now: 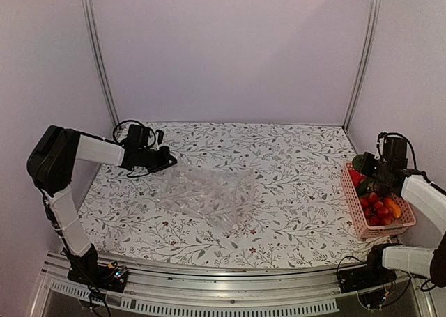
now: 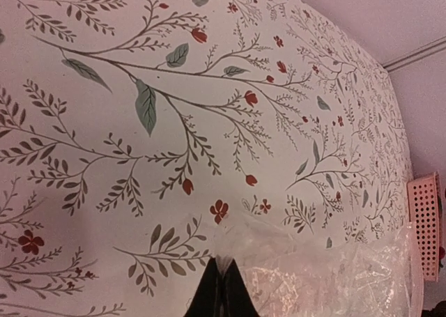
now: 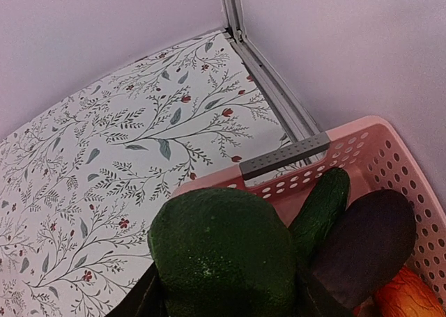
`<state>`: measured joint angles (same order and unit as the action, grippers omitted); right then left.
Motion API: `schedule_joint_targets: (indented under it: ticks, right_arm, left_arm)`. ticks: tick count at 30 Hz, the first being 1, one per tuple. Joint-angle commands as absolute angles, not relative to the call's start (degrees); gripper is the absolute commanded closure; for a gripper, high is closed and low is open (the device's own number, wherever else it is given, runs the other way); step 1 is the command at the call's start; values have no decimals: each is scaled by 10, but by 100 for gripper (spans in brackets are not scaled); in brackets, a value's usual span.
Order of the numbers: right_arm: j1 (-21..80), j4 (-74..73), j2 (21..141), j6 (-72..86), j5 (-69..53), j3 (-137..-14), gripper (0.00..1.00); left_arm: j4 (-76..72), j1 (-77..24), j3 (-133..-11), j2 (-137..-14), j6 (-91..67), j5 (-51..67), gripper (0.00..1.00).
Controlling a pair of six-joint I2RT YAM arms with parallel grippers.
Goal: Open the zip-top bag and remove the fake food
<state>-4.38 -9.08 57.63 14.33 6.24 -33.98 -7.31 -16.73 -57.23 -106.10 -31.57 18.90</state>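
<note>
Top external view: zip-top bag [image 1: 209, 194] lies limp at centre, left gripper [image 1: 166, 161] pinched shut on its corner. Film likely light, slippery; grip near the seal. Right gripper [image 1: 371, 166] clamps green fake food [image 3: 221, 251] over pink basket [image 1: 382, 228].

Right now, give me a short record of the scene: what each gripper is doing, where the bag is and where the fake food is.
left gripper: shut on an edge of the zip-top bag
zip-top bag: crumpled on the table, no food seen inside
right gripper: closed around a dark green piece, over the pink basket
pink basket: at the table's right edge, holding red, orange and purple fake food
</note>
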Motion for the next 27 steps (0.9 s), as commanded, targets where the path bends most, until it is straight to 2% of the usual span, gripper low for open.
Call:
schedule_joint_targets:
  ticks: [1, 9, 13, 14, 20, 22, 27]
  right_arm:
    - [-77, -101, 607, 145, 81, -357, 51]
    - [-89, -96, 644, 141, 104, -368, 47]
    - [-89, -91, 674, 147, 109, -380, 29]
    - [-89, -91, 681, 148, 114, -385, 22]
    - [-89, -90, 688, 150, 108, -405, 5]
    - [-89, -85, 683, 149, 94, -409, 1]
    - [-89, -74, 677, 128, 48, -411, 1]
  left_arm:
    - [-85, -162, -591, -1080, -318, 203, 100]
    - [-83, -162, -602, -1088, -319, 209, 100]
    - [-84, -161, -603, -1089, -321, 212, 100]
    - [-83, -161, -604, -1089, -321, 212, 100]
    - [-81, -161, -600, -1080, -323, 206, 100]
    - [-81, -160, -597, -1077, -324, 202, 100]
    - [-78, -158, -594, -1070, -326, 192, 100]
